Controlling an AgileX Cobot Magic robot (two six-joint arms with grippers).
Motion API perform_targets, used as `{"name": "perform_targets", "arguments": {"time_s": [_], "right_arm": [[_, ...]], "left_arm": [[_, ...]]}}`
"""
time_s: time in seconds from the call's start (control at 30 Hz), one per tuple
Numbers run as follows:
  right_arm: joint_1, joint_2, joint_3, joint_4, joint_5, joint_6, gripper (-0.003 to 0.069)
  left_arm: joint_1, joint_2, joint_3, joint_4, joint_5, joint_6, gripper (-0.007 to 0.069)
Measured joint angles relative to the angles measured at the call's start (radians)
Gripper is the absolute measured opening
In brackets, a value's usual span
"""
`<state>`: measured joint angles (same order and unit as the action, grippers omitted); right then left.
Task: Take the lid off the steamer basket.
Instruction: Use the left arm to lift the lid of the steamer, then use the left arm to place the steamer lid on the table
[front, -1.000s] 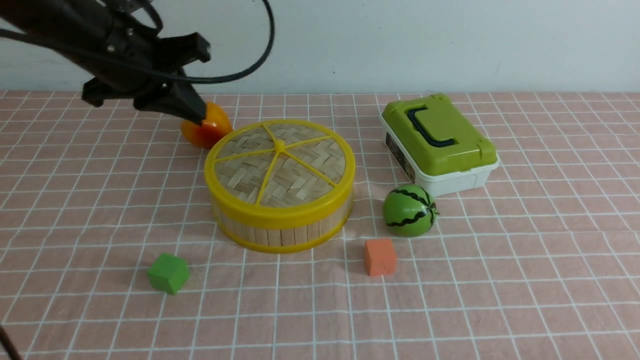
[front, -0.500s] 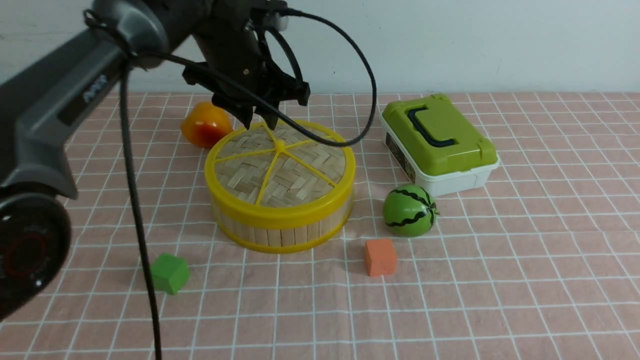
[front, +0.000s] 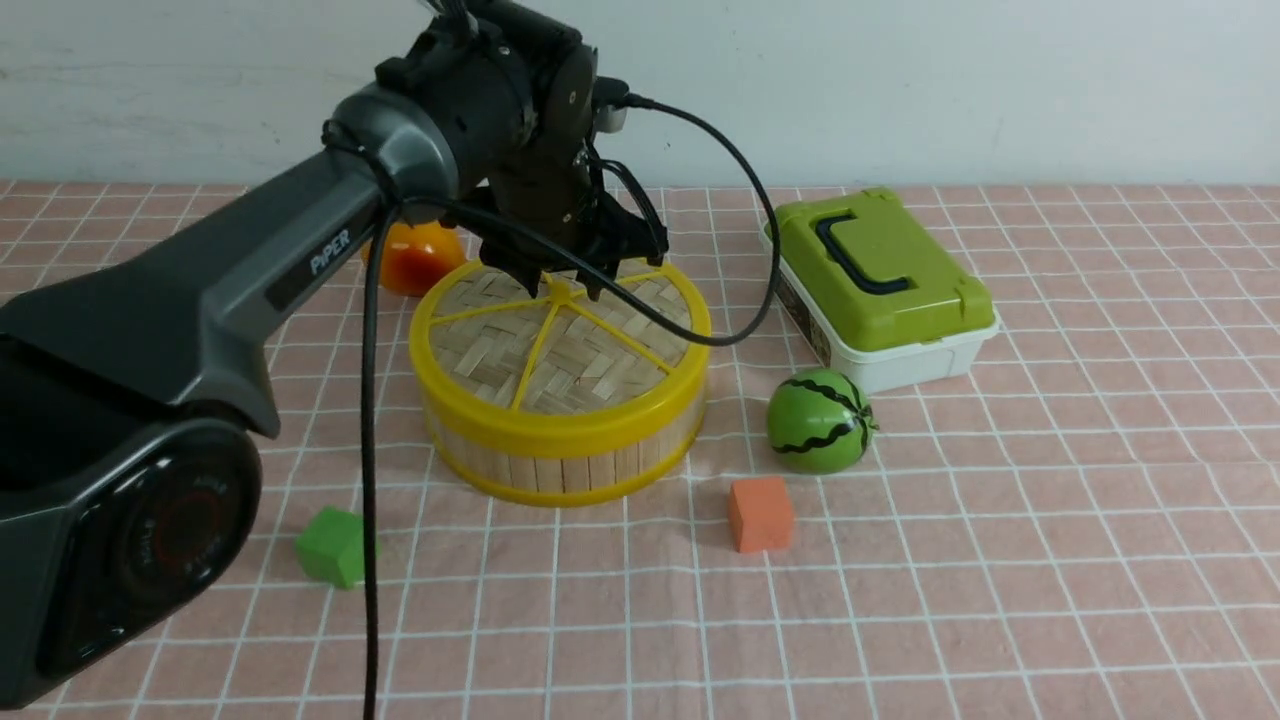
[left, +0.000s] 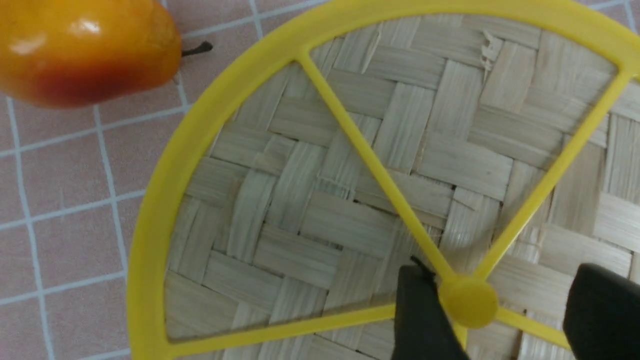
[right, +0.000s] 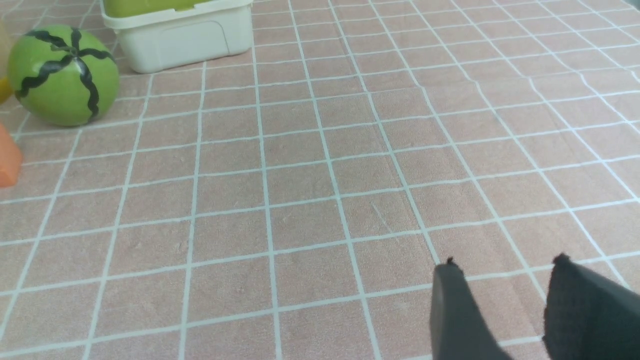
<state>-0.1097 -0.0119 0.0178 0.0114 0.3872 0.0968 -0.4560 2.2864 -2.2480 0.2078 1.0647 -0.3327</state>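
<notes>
Left gripper (left: 505, 270), fingers (left: 425, 320) cut off, gapes empty around the yellow hub (left: 467, 302) of the woven bamboo lid (left: 350, 150); right gripper (right: 505, 262) parted, empty.

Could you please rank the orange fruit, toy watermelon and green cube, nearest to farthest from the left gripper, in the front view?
1. Orange fruit, just left of the left gripper.
2. Toy watermelon, to its right, beyond the basket.
3. Green cube, front left, nearest the camera.

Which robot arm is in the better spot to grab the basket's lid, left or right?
Left. The left gripper hangs open over the lid, straddling its yellow hub. The right gripper is over the tablecloth, out past the watermelon toy.
</notes>
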Motion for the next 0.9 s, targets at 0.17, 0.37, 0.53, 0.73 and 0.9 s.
{"name": "perform_targets", "arguments": {"time_s": [0.17, 0.37, 0.53, 0.73, 0.9], "right_arm": [[0.0, 0.0, 0.0, 0.0, 0.0, 0.0, 0.0241], [0.0, 0.0, 0.0, 0.0, 0.0, 0.0, 0.0241], [0.0, 0.0, 0.0, 0.0, 0.0, 0.0, 0.0241], [0.0, 0.0, 0.0, 0.0, 0.0, 0.0, 0.0241], [0.0, 0.0, 0.0, 0.0, 0.0, 0.0, 0.0241]], "left_arm": [[0.0, 0.018, -0.002, 0.002, 0.007, -0.05, 0.0328], [0.0, 0.018, -0.005, 0.016, 0.005, -0.08, 0.0165], [0.0, 0.018, -0.005, 0.018, 0.005, -0.083, 0.0103], [0.0, -0.011, -0.004, 0.006, 0.007, -0.084, 0.0103], [0.0, -0.14, -0.004, 0.026, 0.01, -0.079, 0.0103]]}}
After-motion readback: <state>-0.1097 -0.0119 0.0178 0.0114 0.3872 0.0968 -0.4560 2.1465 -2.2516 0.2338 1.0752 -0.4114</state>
